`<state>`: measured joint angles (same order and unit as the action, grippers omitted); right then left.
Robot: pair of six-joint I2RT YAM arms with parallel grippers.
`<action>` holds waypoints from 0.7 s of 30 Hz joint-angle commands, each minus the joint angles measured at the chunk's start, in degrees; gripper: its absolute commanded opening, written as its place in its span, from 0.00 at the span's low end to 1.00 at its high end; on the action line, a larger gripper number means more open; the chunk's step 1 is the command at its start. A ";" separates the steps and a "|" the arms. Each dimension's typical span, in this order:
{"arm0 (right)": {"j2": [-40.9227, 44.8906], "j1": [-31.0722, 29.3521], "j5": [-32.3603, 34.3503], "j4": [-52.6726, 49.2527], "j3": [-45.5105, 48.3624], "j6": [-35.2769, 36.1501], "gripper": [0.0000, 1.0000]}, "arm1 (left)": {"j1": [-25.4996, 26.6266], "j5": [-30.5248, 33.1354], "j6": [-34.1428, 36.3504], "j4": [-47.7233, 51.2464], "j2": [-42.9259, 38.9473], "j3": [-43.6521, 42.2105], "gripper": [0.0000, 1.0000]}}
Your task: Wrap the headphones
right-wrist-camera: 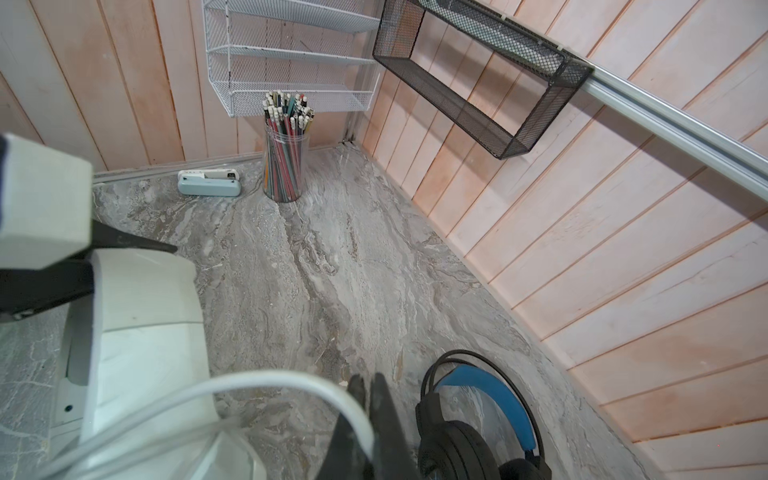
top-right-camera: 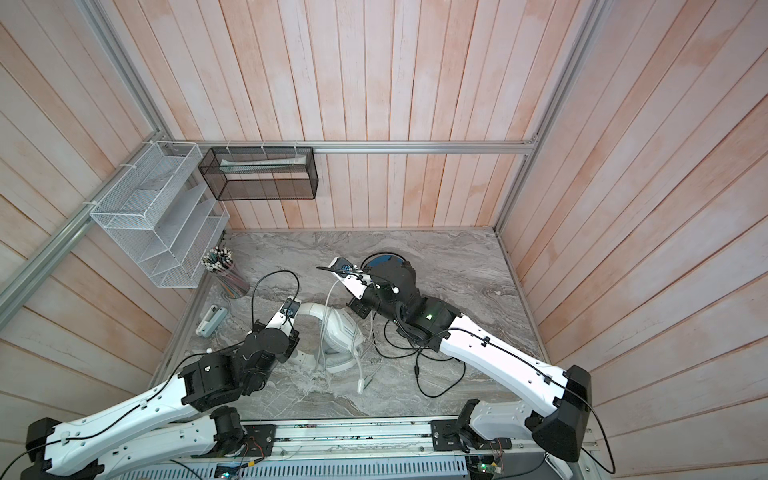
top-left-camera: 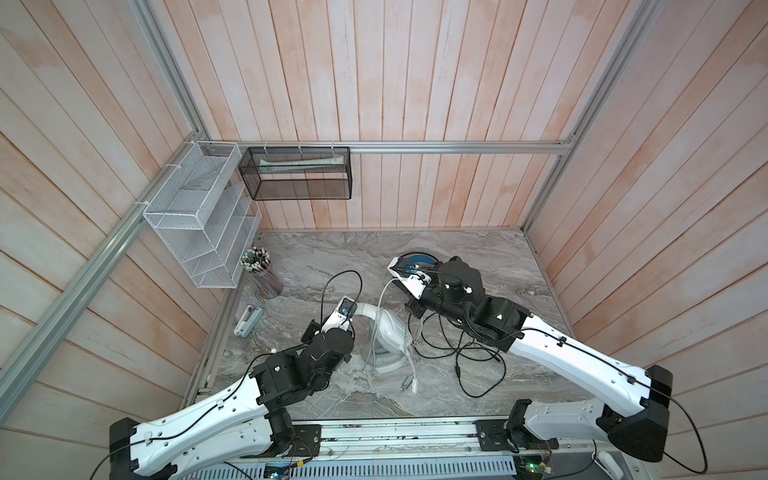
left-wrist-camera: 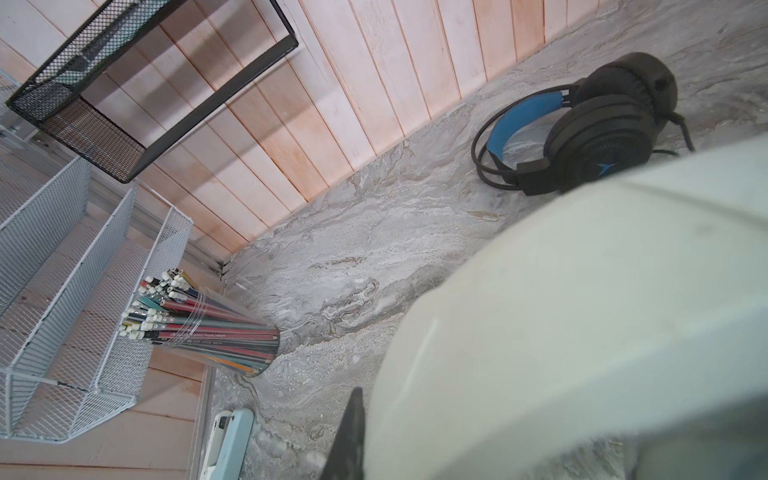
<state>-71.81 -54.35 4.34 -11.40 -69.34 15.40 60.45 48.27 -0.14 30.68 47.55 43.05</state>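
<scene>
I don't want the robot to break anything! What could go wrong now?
The right gripper pinches the white cable; pulling hard could tug the white headphones from the left gripper. The black cable lies in loose loops under the right arm and might snag. The black headphones sit close by and could get bumped.

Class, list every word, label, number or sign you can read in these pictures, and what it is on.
No text can be read.
Pencils: lettering along the barrels, too blurred to read.
Black headset: blue star-like emblem on an ear cup, no words.
</scene>
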 commanded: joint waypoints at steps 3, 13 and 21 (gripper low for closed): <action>-1.14 4.35 -0.81 8.21 1.40 -3.64 0.00 | 0.38 -1.90 -2.24 -3.77 -1.82 -0.41 0.00; -2.99 6.34 -1.68 14.32 8.98 -8.22 0.00 | 0.40 -1.11 -2.23 -4.88 -6.16 -0.91 0.00; -3.67 6.29 -5.78 18.25 12.83 -12.27 0.12 | 0.38 -2.06 -3.32 -2.37 -6.85 3.68 0.00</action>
<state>-75.37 -49.15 -1.45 3.33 -58.37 6.15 60.45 47.79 -1.06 30.70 42.04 42.52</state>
